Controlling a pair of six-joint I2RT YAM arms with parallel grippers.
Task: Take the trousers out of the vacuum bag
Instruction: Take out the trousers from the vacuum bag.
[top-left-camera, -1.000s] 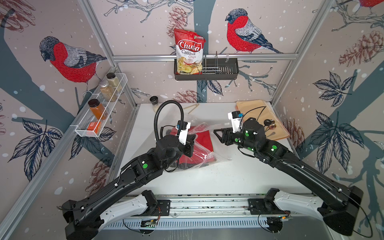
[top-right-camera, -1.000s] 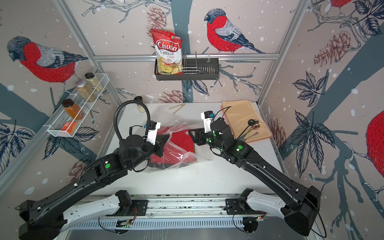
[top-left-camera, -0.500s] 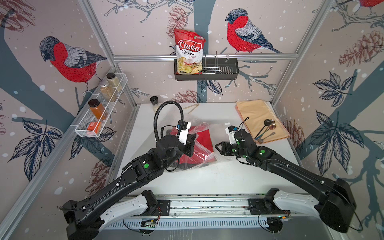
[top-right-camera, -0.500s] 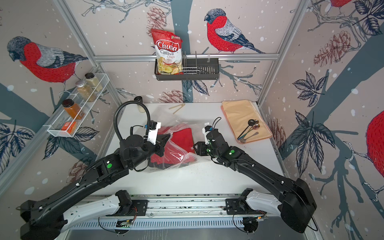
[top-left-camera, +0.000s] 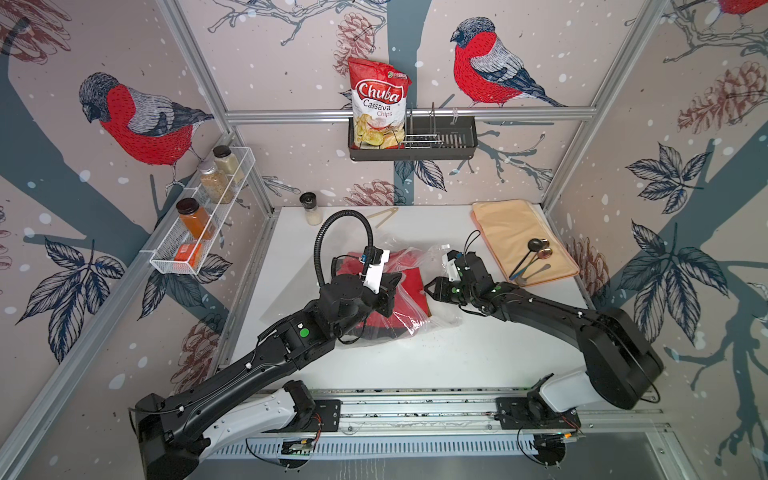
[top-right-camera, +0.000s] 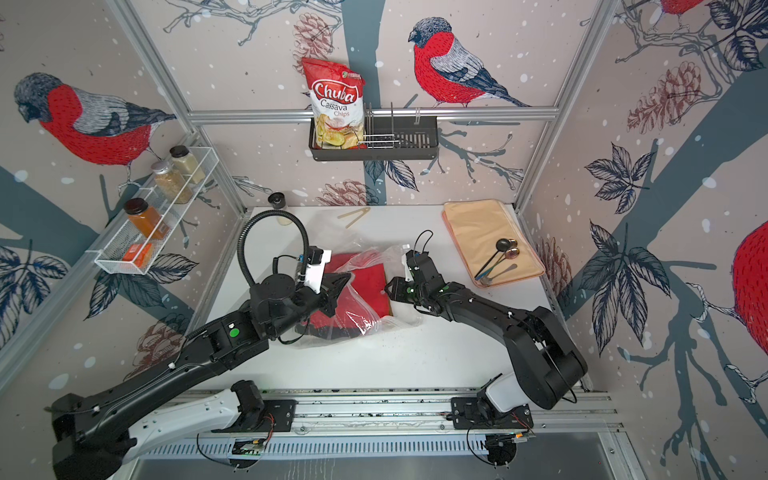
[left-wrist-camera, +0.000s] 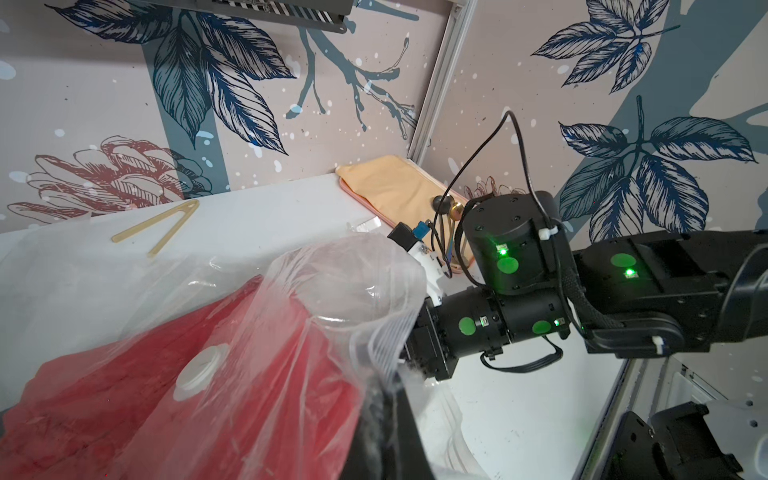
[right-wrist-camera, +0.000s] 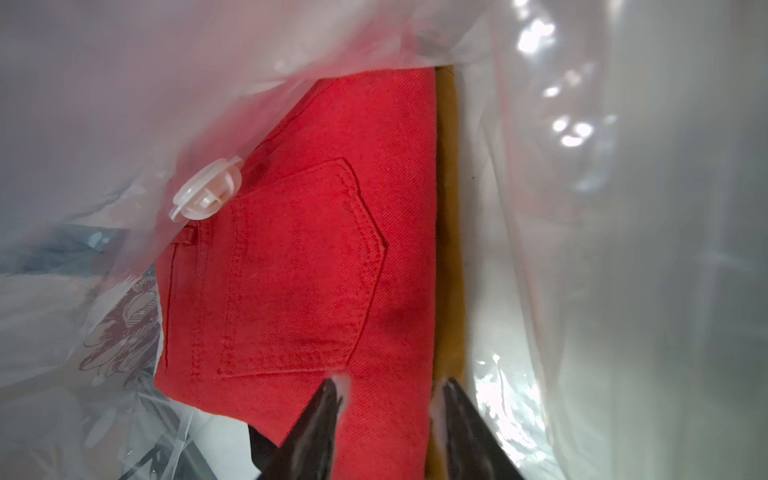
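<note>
the vacuum bag (left-wrist-camera: 340, 282) is gripped by the left end effector (top-left-camera: 394, 279); the right end effector (right-wrist-camera: 388, 399) is held parted over the red trousers (right-wrist-camera: 324, 249).

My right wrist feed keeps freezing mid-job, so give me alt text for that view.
The right gripper, jaws parted, points at the near edge of the folded red trousers inside the clear vacuum bag. A mustard-brown garment shows along one side, black cloth peeks out beneath, and the bag's white valve sits over the red fabric.
</note>
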